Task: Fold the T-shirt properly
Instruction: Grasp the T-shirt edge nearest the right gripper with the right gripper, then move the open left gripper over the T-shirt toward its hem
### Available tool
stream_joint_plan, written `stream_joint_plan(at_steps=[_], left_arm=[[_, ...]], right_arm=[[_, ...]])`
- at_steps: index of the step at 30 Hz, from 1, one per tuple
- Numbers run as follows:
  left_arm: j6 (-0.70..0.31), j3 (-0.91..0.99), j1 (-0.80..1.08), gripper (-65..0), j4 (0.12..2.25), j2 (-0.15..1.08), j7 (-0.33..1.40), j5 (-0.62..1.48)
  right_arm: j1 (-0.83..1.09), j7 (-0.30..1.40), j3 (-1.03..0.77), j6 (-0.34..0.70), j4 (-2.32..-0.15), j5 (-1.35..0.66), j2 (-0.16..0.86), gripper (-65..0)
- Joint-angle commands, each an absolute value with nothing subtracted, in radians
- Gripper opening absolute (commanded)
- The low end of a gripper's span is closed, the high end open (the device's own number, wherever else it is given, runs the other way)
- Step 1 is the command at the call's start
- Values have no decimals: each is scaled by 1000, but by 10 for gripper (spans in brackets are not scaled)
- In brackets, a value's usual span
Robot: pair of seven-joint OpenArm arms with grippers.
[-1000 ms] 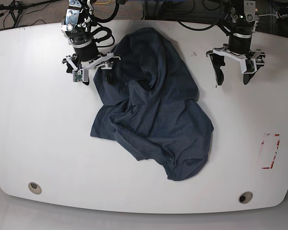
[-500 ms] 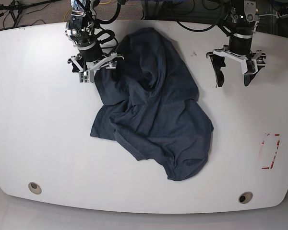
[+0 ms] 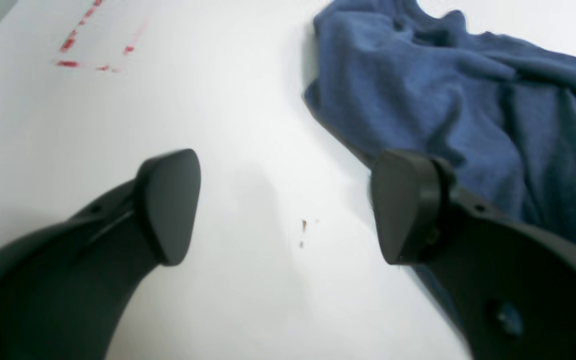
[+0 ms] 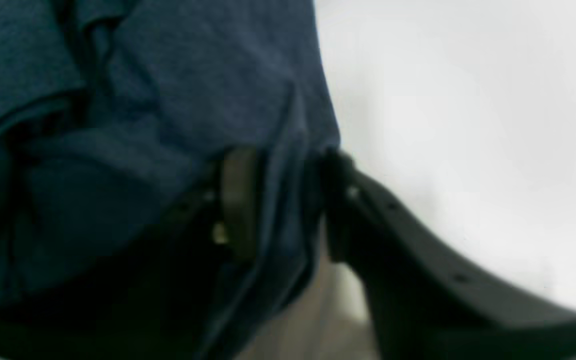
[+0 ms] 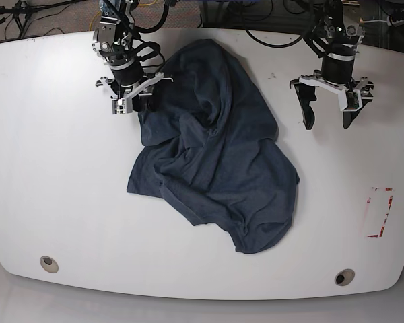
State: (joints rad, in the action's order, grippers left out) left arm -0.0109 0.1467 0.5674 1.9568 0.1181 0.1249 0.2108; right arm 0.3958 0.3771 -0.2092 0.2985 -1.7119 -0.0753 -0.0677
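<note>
The T-shirt [image 5: 215, 155] lies crumpled at the centre of the white surface [image 5: 54, 175], with bare room on every side. The right tool [image 5: 136, 99] pinches a fold at the cloth's upper-left edge. The left tool [image 5: 328, 108] hangs wide, jaws apart, holding nothing, just beside the cloth. Red marks [image 5: 379, 212] sit near the right rim. No writing is legible.

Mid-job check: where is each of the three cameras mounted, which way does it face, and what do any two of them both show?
Base: overhead, looking down on the white table, crumpled T-shirt and both arms.
Left wrist: on the left arm, facing down past the open left hand at bare table and the shirt's edge.
Right wrist: on the right arm, close on the right hand pinching a shirt fold.
Shared: all three show the T-shirt.
</note>
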Motion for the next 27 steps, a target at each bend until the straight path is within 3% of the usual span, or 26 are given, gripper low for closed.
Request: stream_joint_plan(at_steps=[1, 8, 27], left_arm=[[-9, 158, 576, -149, 1971, 116, 87, 215], [-7, 159, 569, -150, 1964, 117, 90, 215], [-10, 128, 386, -153, 1796, 137, 211, 214]], right_arm=[[397, 354, -206, 298, -1730, -75, -72, -581], [399, 346, -209, 298, -1743, -77, -72, -650], [404, 344, -199, 309, -1819, -83, -73, -650]])
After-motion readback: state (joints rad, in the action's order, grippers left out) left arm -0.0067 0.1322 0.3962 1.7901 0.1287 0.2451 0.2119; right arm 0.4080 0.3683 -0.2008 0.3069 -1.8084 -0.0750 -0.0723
